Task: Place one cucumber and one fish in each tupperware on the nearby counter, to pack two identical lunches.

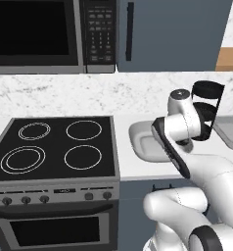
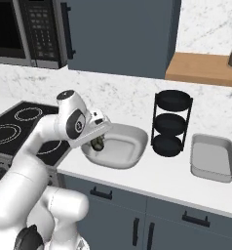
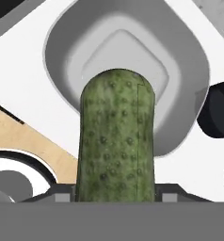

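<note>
My gripper [image 2: 99, 137] is shut on a dark green bumpy cucumber [image 2: 97, 144], holding it just above the left part of the wide white tub [image 2: 139, 141]. In the hand view the cucumber [image 3: 117, 136] stands between the finger tips, with the white tub [image 3: 67, 52] spread out beyond it. The tub [image 1: 136, 132] sits on the white counter [image 1: 138, 169] right of the stove, partly behind my arm. The light-grey tray [image 2: 213, 156] lies farther right and holds nothing. The fish and the yellow-green cucumber are out of view.
A black three-tier round rack [image 2: 171, 122] stands between the tub and the tray. The black four-ring stovetop [image 1: 55, 147] lies to the left, under a microwave [image 1: 40, 34]. A wooden shelf [image 2: 201, 68] hangs at the upper right, above dark drawers [image 2: 137, 215].
</note>
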Controlling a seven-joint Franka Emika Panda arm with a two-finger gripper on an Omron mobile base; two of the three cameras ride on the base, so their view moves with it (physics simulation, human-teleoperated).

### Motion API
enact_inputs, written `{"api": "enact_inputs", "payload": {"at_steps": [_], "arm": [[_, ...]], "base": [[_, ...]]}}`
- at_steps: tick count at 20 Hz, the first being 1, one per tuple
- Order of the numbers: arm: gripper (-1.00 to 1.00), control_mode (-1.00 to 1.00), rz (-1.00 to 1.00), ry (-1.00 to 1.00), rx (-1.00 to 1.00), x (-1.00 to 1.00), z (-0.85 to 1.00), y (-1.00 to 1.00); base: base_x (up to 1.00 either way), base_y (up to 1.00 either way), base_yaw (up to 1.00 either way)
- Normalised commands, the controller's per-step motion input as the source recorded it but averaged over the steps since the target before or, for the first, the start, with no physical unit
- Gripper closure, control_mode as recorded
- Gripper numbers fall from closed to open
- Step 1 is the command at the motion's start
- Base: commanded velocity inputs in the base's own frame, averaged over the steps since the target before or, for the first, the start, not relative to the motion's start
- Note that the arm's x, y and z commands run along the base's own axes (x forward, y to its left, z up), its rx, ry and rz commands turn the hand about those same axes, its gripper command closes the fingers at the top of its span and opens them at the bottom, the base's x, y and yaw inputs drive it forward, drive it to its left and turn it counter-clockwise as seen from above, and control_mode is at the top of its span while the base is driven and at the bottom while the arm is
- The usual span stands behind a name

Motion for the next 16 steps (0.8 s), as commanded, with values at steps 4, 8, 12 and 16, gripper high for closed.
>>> {"api": "enact_inputs", "payload": {"at_steps": [4,8,12,16], "arm": [[1.0,-1.0,0.16,0.14,0.06,0.47,-0.43,-0.04],[1.0,-1.0,0.16,0.0,0.02,0.41,-0.37,-0.14],[1.0,-1.0,0.11,-0.02,0.0,0.28,-0.5,-0.02],[1.0,-1.0,0.07,-0.01,0.0,0.23,-0.57,0.0]], "base": [[0.0,0.0,0.0],[0.0,0.0,0.0],[0.0,0.0,0.0],[0.0,0.0,0.0]]}}
